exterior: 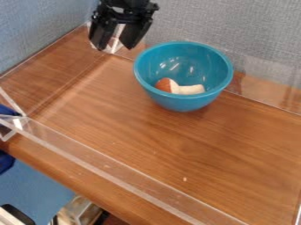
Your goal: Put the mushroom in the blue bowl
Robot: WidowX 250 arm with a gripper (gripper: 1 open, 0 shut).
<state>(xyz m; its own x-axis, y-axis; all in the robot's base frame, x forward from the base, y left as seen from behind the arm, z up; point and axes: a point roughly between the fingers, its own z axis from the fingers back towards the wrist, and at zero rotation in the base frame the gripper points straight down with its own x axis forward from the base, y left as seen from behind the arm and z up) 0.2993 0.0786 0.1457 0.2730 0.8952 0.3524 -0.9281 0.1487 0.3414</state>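
Camera view: the mushroom point(180, 86) is lying inside the blue bowl point(217, 66). At the bowl's ten o'clock, the gripper point(121, 33) is hanging with jaws spread apart, empty.

wide bare wooden tabletop point(177, 149) in front, blue bowl point(184, 77) at back, clear low walls point(106, 180) around

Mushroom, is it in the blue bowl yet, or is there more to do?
Looks done: the mushroom lies on its side inside the blue bowl. Nothing is in hand: the gripper hangs open and empty, up and left of the bowl. Nothing seems left.
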